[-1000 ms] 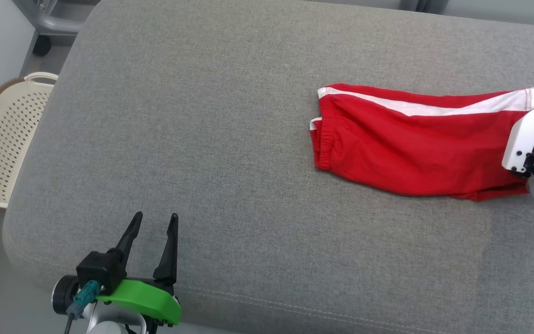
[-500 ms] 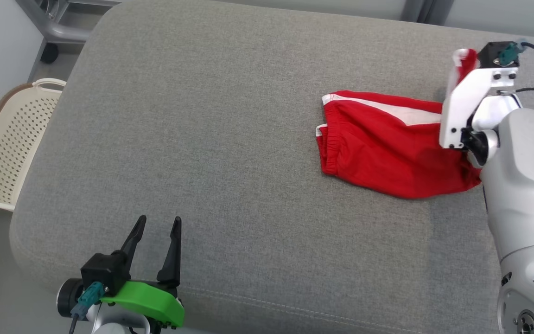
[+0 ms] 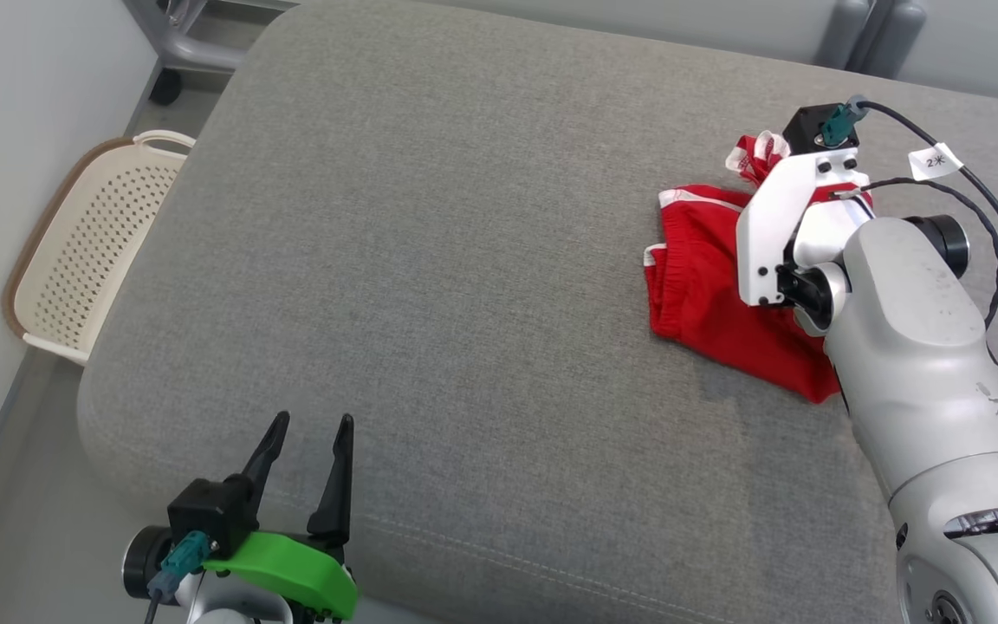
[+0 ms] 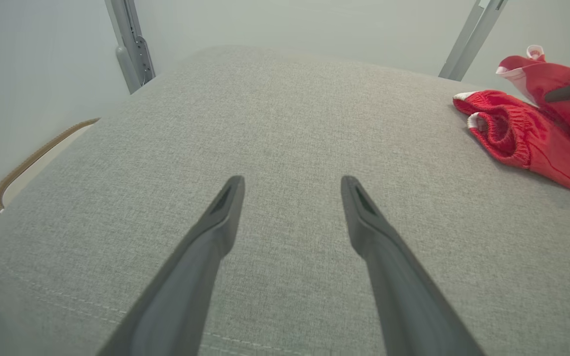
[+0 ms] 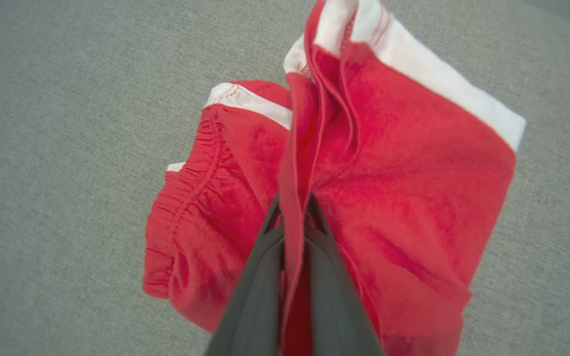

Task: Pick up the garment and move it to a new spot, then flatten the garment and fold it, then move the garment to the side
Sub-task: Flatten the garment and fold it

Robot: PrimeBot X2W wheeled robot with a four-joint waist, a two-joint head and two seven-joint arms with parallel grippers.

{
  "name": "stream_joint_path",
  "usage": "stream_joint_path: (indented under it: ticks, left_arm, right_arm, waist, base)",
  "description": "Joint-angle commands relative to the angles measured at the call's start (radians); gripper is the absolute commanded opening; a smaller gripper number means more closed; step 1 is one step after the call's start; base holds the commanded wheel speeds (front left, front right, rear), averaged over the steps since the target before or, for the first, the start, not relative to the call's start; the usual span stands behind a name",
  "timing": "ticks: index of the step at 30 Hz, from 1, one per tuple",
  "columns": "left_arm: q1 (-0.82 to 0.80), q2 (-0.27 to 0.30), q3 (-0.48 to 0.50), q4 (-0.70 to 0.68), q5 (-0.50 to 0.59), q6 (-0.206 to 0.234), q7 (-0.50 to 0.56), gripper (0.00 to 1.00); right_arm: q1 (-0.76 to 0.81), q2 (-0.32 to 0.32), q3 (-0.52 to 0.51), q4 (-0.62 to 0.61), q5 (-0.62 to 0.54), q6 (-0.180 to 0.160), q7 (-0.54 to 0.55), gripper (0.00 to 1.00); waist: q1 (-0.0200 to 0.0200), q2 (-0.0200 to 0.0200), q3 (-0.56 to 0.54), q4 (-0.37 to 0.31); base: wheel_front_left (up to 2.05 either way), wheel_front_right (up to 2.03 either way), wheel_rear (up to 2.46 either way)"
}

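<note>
Since the earlier frame, the right claw (image 5: pixel 292 211) has carried the hem end of the shorts (image 3: pixel 696 290) up and back toward the waistband, so they now lie shorter and bunched. This claw is clenched on a fold of red cloth, pinched between both fingers. The waistband end rests on the right side of the grey cushion (image 3: pixel 464 260), opening toward the robot's left. The long axis runs left to right, rising to the held white-trimmed hem. The left claw (image 3: pixel 313 418) is released, fingers apart, over the cushion's near edge, well apart from the shorts.
</note>
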Motion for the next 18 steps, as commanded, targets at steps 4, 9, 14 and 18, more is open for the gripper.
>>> stream_joint_path:
  ticks: [4, 9, 14, 18]
  left_arm:
    - [-0.004, -0.006, -0.008, 0.014, -0.011, -0.011, -0.008, 1.0]
    - [-0.013, -0.014, -0.015, 0.023, -0.011, -0.012, -0.012, 1.0]
    - [-0.017, -0.019, -0.018, 0.032, -0.014, -0.013, -0.016, 1.0]
    - [-0.013, -0.018, -0.016, 0.038, -0.016, -0.008, -0.02, 1.0]
  right_arm:
    - [-0.018, 0.001, 0.009, 0.041, 0.012, -0.001, -0.015, 0.0]
    - [-0.031, 0.003, 0.016, 0.081, 0.016, -0.001, -0.027, 0.0]
    - [-0.037, 0.003, 0.022, 0.116, 0.016, -0.001, -0.042, 0.0]
    - [-0.047, 0.004, 0.074, 0.136, 0.079, -0.001, -0.059, 1.0]
  waist:
    - [0.0, 0.0, 0.005, 0.049]
    - [0.0, 0.0, 0.013, 0.076]
    - [0.0, 0.0, 0.014, 0.089]
    - [0.0, 0.0, 0.005, 0.084]
  base:
    - [0.0, 0.0, 0.0]
    - [0.0, 0.0, 0.0]
    - [0.0, 0.0, 0.0]
    - [0.0, 0.0, 0.0]
